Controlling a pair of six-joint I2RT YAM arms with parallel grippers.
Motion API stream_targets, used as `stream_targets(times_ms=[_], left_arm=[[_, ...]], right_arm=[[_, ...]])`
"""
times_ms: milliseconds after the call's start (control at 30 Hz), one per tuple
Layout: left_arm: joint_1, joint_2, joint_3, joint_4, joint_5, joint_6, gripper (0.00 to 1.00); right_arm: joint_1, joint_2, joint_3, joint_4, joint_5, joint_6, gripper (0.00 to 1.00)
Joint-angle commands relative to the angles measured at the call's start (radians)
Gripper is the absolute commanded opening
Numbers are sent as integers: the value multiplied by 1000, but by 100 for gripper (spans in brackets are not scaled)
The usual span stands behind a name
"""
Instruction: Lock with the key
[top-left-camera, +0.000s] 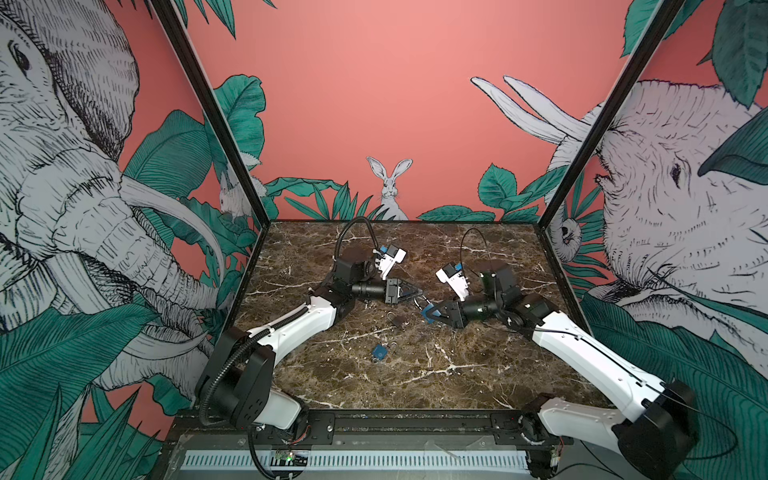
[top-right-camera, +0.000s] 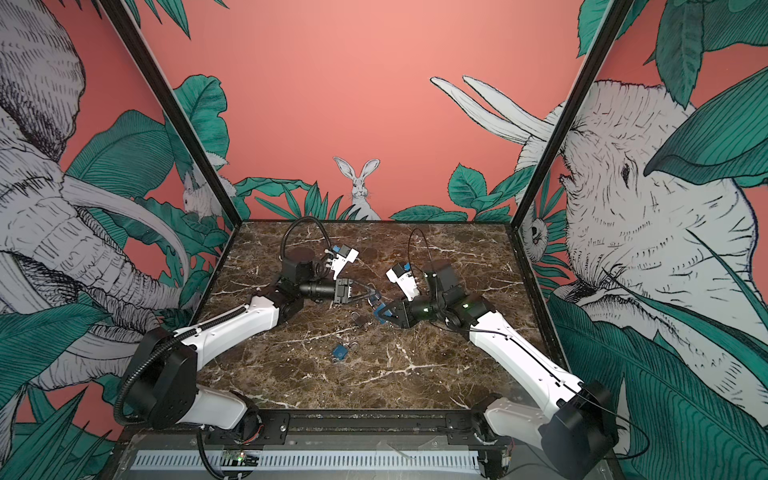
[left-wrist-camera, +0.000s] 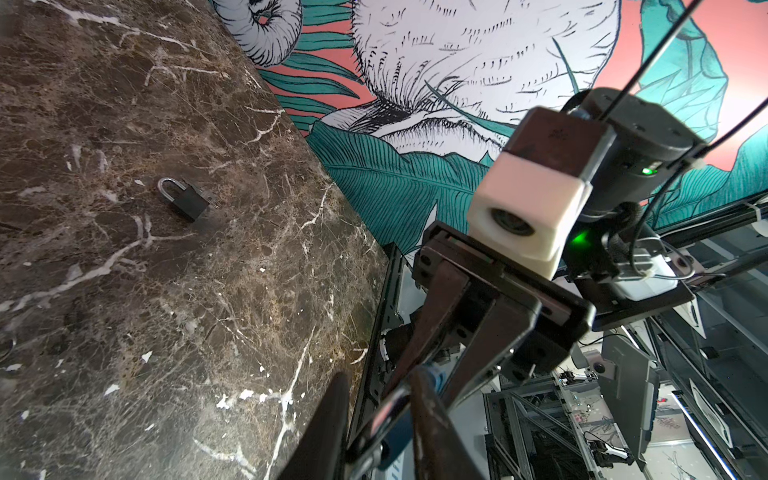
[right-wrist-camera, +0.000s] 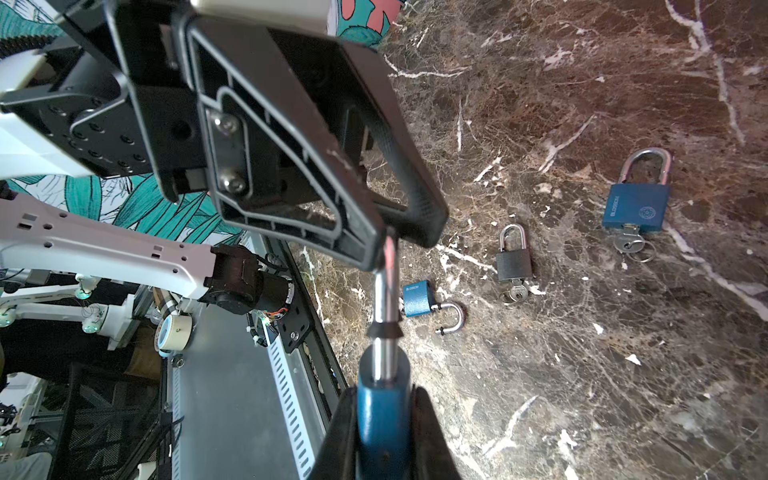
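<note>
The left gripper (right-wrist-camera: 398, 243) had a finger on each side of the shiny shackle (right-wrist-camera: 384, 291). I could not tell if they pinched it yet. The blue padlock (right-wrist-camera: 382, 432) was over the middle of the table (right-wrist-camera: 582, 374), squeezed tight by the right gripper (right-wrist-camera: 383, 399). Its key was hidden. I think the bar should go to the right while the body is kept steady. The bar was round, smooth metal. The body was flat and painted. The table was dark stone with white veins.
</note>
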Motion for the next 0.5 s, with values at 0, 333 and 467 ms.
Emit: stream_targets(times_ms=[0, 333, 467], left_arm=[[-5, -11, -23, 18, 31, 5, 29], [-3, -4, -25, 8, 35, 17, 26], [-3, -1, -23, 2, 36, 23, 21]], right_arm=[[-5, -5, 9, 94, -39, 3, 0], [-5, -7, 12, 96, -52, 11, 0], [-8, -9, 14, 98, -60, 14, 0]])
